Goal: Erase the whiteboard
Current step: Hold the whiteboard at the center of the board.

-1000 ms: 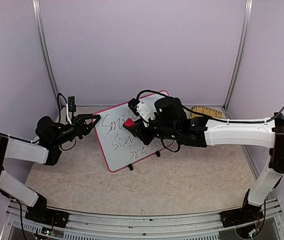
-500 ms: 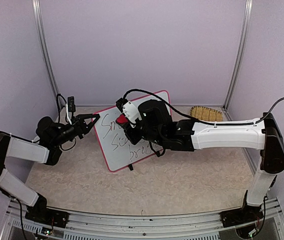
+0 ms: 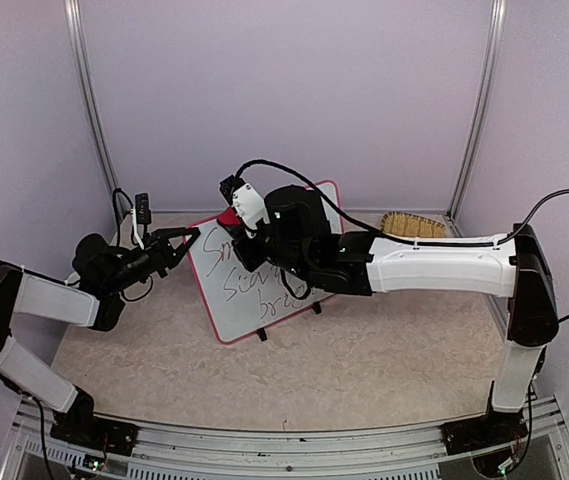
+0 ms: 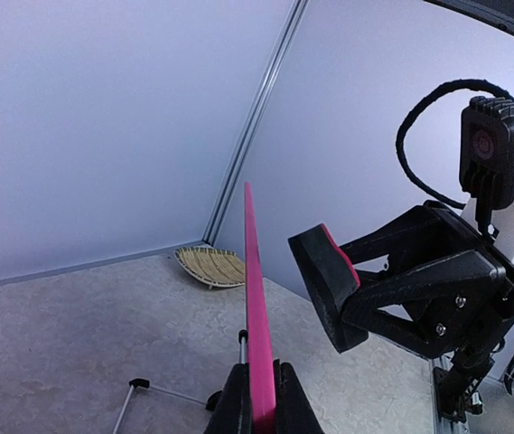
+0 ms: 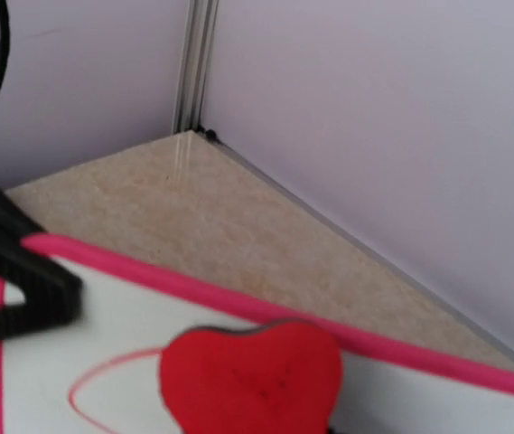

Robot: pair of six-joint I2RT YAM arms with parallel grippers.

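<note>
Leftmost, the left gripper [image 4: 261, 398] is pinched tight on the pink left rim of the whiteboard [image 3: 229, 315], which stands propped at a tilt mid-table [image 3: 364, 370]. Board is likely light, stiff and slick-faced; the frame is the sensible hold. Right gripper [image 3: 239, 228] clamps a heart-shaped eraser [image 5: 252, 375] at the board's upper-left corner. Open room lies in front; the woven tray [image 3: 412, 225] sits well apart, back right.

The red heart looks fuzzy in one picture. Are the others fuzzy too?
Right wrist view: the red heart sits close to the lens and looks soft. Left wrist view: the whiteboard edge is crisp. Top view: even light, no glare.
</note>
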